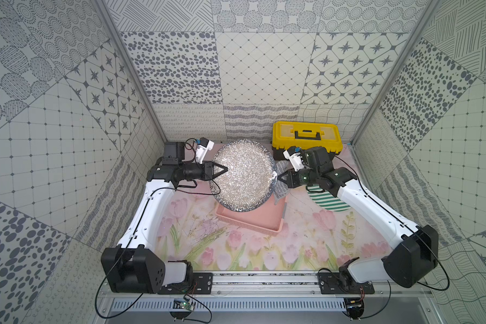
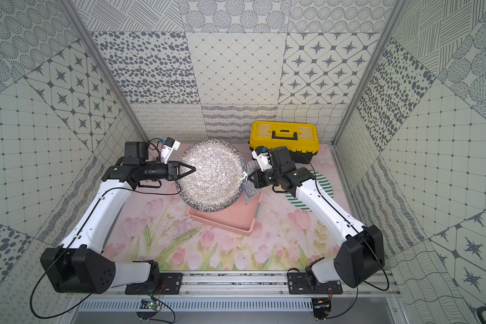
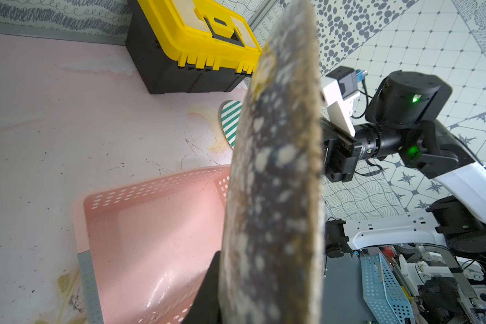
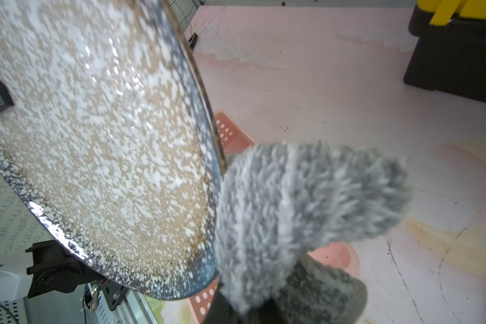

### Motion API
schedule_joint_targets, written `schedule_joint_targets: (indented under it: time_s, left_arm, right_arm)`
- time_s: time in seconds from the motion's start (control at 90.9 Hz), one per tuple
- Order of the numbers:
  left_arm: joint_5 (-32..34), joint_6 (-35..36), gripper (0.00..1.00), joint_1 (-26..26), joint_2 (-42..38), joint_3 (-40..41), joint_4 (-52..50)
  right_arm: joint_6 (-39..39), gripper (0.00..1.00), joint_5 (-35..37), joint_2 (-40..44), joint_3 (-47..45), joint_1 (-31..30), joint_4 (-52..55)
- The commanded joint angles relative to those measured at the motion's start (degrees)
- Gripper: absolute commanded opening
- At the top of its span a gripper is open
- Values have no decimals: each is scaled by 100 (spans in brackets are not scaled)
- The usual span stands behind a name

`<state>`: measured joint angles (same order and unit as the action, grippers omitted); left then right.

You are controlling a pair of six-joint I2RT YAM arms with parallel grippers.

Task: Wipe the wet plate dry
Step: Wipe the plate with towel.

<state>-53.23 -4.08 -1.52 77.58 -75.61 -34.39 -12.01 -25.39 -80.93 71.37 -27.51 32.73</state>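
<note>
The plate (image 1: 244, 175) (image 2: 212, 174) is large, round and speckled, with a dark blue rim, and it is held tilted above a pink basket. Shiny wet patches show on its face (image 4: 96, 126). My left gripper (image 1: 225, 169) (image 2: 193, 169) is shut on the plate's left rim; in the left wrist view the plate's edge (image 3: 275, 182) fills the middle beside one dark finger (image 3: 205, 291). My right gripper (image 1: 279, 177) (image 2: 249, 177) is shut on a fluffy grey cloth (image 4: 306, 196) (image 1: 281, 192), which touches the plate's right rim and lies partly behind it.
The pink perforated basket (image 1: 253, 218) sits under the plate. A yellow and black toolbox (image 1: 306, 137) stands at the back right. A green-and-white striped round mat (image 1: 328, 202) lies under the right arm. A floral mat (image 1: 236, 252) covers the table.
</note>
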Motion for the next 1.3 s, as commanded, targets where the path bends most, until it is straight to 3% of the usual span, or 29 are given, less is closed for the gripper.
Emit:
schedule_joint_targets:
  time_s: [0.0, 0.385, 0.781, 1.288]
  left_arm:
    - [-1656, -760, 0, -71, -44, -10, 1783]
    - [-1761, -1175, 0, -88, 48, 108, 2084]
    - [-1341, -1396, 0, -86, 140, 281, 2155]
    - [-1531, -1897, 0, -85, 137, 327, 2308]
  right_arm:
    - [-23, 0, -510, 138, -132, -12, -309]
    - [-104, 0, -646, 87, -496, -17, -695]
    - [-224, 0, -1012, 386, -798, -105, -1215]
    - [77, 0, -178, 120, -566, -713, -1113]
